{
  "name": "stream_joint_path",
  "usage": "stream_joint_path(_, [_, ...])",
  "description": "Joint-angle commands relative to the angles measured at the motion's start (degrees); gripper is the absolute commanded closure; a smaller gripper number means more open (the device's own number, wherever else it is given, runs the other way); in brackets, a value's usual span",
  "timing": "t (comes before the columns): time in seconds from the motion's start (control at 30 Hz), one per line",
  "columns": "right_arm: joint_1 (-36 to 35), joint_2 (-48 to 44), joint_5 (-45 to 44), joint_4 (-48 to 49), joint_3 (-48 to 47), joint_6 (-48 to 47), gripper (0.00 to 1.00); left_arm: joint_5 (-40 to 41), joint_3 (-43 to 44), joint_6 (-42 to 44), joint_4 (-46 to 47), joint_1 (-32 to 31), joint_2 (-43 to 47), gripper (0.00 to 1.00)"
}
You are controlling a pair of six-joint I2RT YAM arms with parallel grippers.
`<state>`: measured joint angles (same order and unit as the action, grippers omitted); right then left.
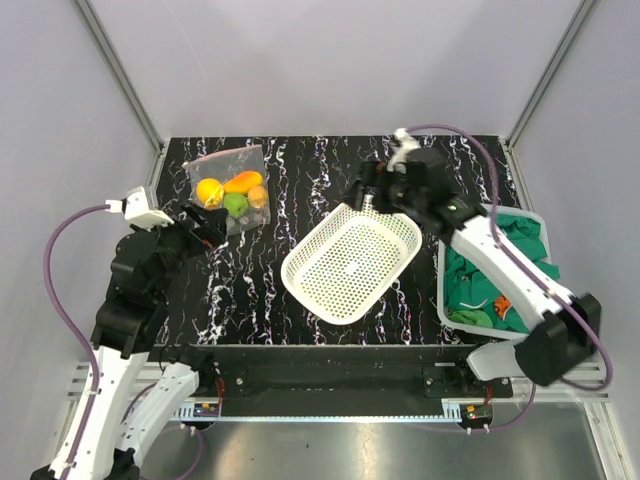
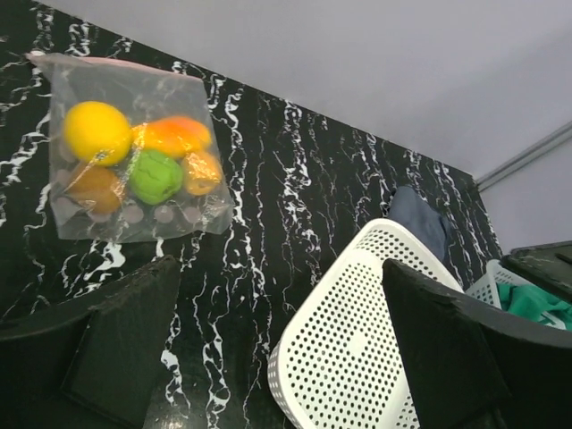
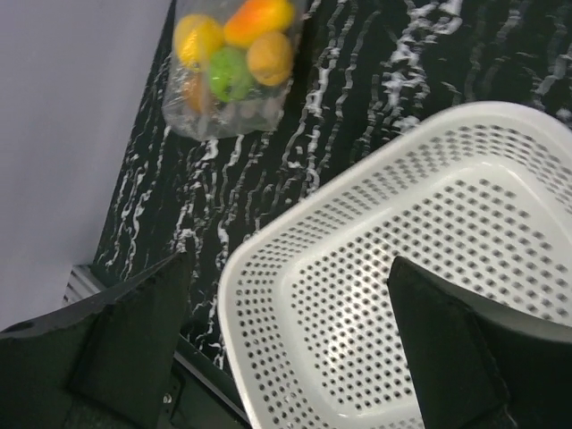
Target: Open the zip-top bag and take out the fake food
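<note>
The clear zip-top bag (image 1: 228, 187) lies flat at the far left of the black marbled table, zip strip along its far edge, apparently closed. The fake food (image 1: 236, 204) sits inside it: yellow, orange and one green piece. The bag also shows in the left wrist view (image 2: 134, 152) and the right wrist view (image 3: 231, 71). My left gripper (image 1: 205, 224) is open and empty, just in front and left of the bag (image 2: 281, 349). My right gripper (image 1: 366, 195) is open and empty, above the far rim of the white basket (image 3: 286, 349).
A white mesh basket (image 1: 292, 275) stands tilted mid-table (image 2: 349, 357) (image 3: 241, 268). A dark blue cloth (image 2: 420, 219) lies behind it. A white bin with green clothing (image 1: 500, 270) stands at the right edge. Frame posts rise at the back corners.
</note>
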<state>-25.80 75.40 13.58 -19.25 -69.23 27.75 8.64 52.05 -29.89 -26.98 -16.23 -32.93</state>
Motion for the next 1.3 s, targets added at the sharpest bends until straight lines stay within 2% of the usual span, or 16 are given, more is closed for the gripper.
stream_joint_path(0.0, [-10.4, 9.8, -4.6, 1.7, -12.2, -1.6, 0.00, 7.6, 6.8, 1.4, -8.0, 0.1, -1.3, 0.01])
stream_joint_path(0.17, [-18.3, 25.9, -3.8, 4.4, -26.5, -0.2, 0.00, 14.3, 7.7, 4.3, -10.9, 0.1, -0.4, 0.01])
stream_joint_path(0.2, [-19.4, 28.3, -3.3, 4.6, -28.8, 0.4, 0.03, 15.6, 7.8, 4.8, -11.0, 0.1, -0.4, 0.02])
stream_joint_path(0.27, [-21.3, 34.7, -2.7, 4.4, -35.2, 0.7, 0.04, 16.2, 8.0, 5.0, -11.4, 0.1, -1.0, 0.03])
stream_joint_path(0.4, [-21.5, 39.3, -6.5, 3.0, -39.1, 2.5, 0.03, 13.2, 8.9, 3.5, -12.0, 0.3, -7.1, 0.09])
stream_joint_path(0.43, [-21.5, 39.2, -9.7, 2.6, -38.9, 2.9, 0.02, 12.1, 9.3, 2.8, -12.5, 0.8, -9.2, 0.10])
stream_joint_path(0.53, [-21.2, 36.3, -17.4, 1.5, -35.0, 5.2, 0.01, 2.3, 11.4, 0.3, -12.4, 5.9, -17.7, 0.16])
stream_joint_path(0.6, [-20.4, 32.9, -19.2, 1.2, -30.5, 6.1, 0.00, -3.1, 13.2, -0.1, -11.3, 8.1, -24.3, 0.21])
stream_joint_path(0.67, [-19.2, 28.9, -20.2, 1.4, -25.8, 6.7, 0.00, -8.1, 14.4, 1.9, -8.5, 8.1, -31.5, 0.32])
stream_joint_path(0.73, [-16.5, 26.4, -19.0, 1.5, -22.8, 7.0, 0.00, -10.8, 17.4, 4.1, -7.4, 7.7, -36.8, 0.34])
stream_joint_path(0.87, [-11.1, 18.5, -16.0, 2.8, -14.0, 6.7, 0.00, -7.2, 25.4, 9.8, -8.2, 3.2, -52.6, 0.33])
stream_joint_path(1.0, [-7.9, 12.8, -14.5, 4.4, -8.6, 4.6, 0.00, -1.7, 32.3, 13.4, -9.1, 1.5, -62.5, 0.20])
stream_joint_path(1.03, [-7.3, 11.7, -14.3, 4.5, -7.1, 4.2, 0.00, -1.0, 33.6, 13.9, -10.3, 1.4, -66.0, 0.20])
stream_joint_path(1.17, [-6.8, 7.6, -13.7, 5.9, -3.9, 2.2, 0.00, 2.3, 38.3, 14.8, -12.0, 1.2, -71.1, 0.20])
stream_joint_path(1.27, [-6.5, 6.7, -12.9, 7.4, -1.9, 1.9, 0.00, 1.6, 40.2, 15.1, -11.7, 1.2, -74.5, 0.21])
